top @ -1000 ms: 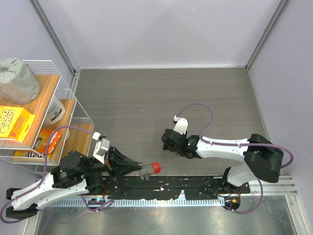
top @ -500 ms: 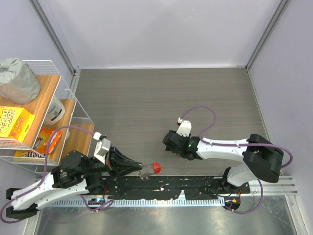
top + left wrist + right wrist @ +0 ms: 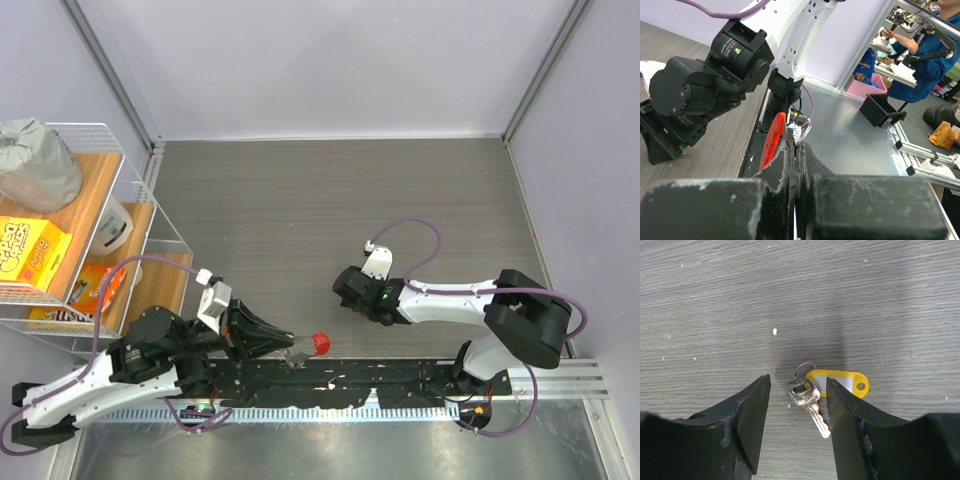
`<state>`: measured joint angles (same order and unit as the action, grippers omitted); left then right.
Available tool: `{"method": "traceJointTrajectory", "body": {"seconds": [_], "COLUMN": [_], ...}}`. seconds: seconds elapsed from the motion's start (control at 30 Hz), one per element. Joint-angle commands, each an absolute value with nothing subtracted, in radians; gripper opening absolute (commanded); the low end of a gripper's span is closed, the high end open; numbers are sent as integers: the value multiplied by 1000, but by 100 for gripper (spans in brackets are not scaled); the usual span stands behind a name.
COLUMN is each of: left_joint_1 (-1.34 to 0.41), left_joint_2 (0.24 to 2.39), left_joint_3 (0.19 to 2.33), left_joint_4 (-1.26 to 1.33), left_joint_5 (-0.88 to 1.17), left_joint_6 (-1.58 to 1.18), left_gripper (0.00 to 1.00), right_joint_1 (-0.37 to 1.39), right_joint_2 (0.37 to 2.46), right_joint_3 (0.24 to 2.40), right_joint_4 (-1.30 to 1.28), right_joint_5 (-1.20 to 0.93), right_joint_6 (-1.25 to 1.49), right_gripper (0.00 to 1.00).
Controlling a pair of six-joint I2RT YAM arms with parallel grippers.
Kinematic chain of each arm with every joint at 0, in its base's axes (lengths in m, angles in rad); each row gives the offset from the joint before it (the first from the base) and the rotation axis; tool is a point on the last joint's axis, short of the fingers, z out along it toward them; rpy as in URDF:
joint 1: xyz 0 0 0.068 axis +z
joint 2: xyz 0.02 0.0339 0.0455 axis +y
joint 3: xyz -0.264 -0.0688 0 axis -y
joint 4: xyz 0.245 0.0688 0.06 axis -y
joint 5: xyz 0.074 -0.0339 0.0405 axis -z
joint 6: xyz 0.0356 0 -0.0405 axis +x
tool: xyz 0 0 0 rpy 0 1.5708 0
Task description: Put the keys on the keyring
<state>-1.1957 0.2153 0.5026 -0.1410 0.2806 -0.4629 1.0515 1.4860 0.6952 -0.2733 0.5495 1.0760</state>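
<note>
As the right gripper has shifted slightly and narrowed, its open jaws now straddle the keys lying on the table, right of centre. We judge the grasp imminent, though fingertip contact is unclear. The left gripper clamps the keyring at the near left.

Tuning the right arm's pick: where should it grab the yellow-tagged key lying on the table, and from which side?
Probably the yellow tag, from straight above, closing across its narrow width. The key lies flat on the table, its thin blade giving little edge; the tag is broader. The open right pincer now straddles the key instead.
</note>
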Motion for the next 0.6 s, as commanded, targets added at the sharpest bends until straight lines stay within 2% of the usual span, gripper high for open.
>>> {"method": "traceJointTrajectory", "body": {"seconds": [0.0, 0.37, 0.57], "left_joint_1": [-1195, -1195, -1195], "left_joint_2": [229, 249, 261], "left_joint_3": [529, 526, 525], "left_joint_4": [-110, -98, -94], "left_joint_5": [284, 281, 278], "left_joint_6": [-456, -454, -454], "left_gripper": [0, 0, 0], "right_joint_1": [1039, 1031, 1028], "right_joint_2": [1499, 1511, 1513], "right_joint_3": [669, 653, 650], "right_joint_4": [-238, -210, -202], "right_joint_5": [558, 548, 540], "right_joint_6": [1103, 1086, 1075], "right_gripper": [53, 37, 23]}}
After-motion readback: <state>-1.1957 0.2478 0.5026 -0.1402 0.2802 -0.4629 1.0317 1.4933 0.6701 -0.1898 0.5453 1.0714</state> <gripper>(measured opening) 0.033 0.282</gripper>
